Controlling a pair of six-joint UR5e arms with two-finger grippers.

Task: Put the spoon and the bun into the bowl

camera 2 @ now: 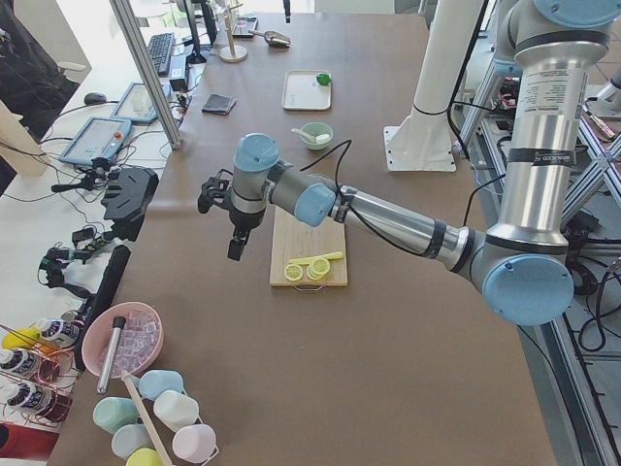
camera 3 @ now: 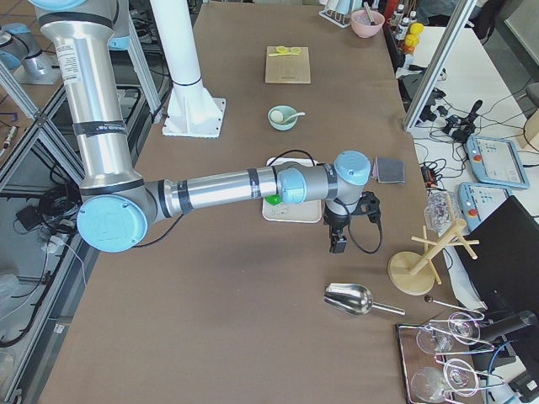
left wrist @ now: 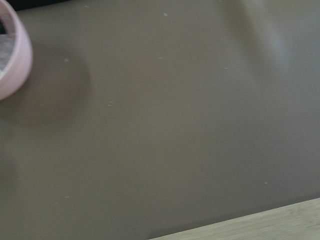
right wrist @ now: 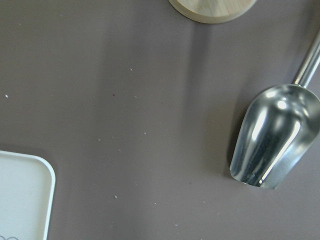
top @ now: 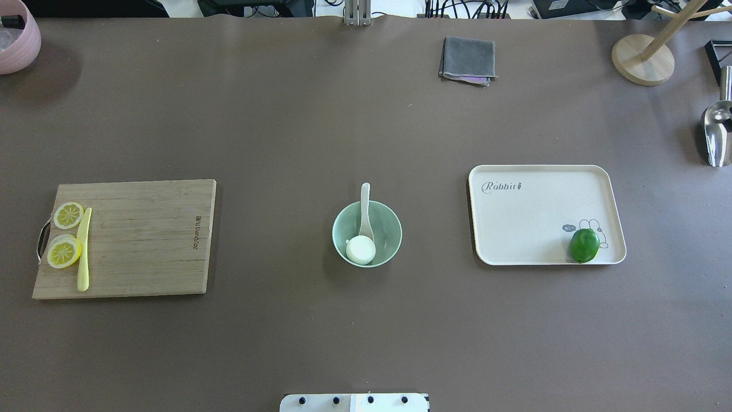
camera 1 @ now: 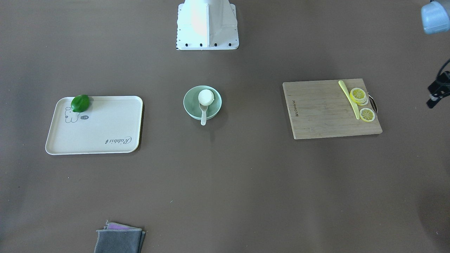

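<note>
At the middle of the worktop [top: 286, 143], about midway between its left and right ends, sits the pale green bowl [top: 391, 228]. The white bun [top: 361, 250] lies inside it, against the wall nearer the robot-side edge. The cream spoon [top: 365, 207] has its scoop down in the bowl, touching the bun, and its handle leans on the rim and sticks out toward the far edge.

Toward the left end lies a wooden cutting board [top: 143, 240] carrying lemon slices [top: 68, 215] and a thin yellow knife [top: 84, 249] along its outer side. Toward the right end lies a cream tray [top: 532, 217] with a green lime [top: 584, 245] in its corner nearest the robot-side edge and the right end. A folded grey cloth [top: 468, 59] rests by the far edge. A pink bowl [top: 17, 37] stands at the far left corner and a wooden stand [top: 642, 59] at the far right corner, with a metal scoop [right wrist: 272, 135] near it by the right end.

The left tool [camera 2: 236, 248] hangs above bare worktop between the board and the pink bowl, holding nothing visible. Whether its jaws stand wide or narrow I cannot tell. The right tool [camera 3: 338, 244] hangs above the worktop between the tray and the scoop. Its jaw width cannot be told either.
</note>
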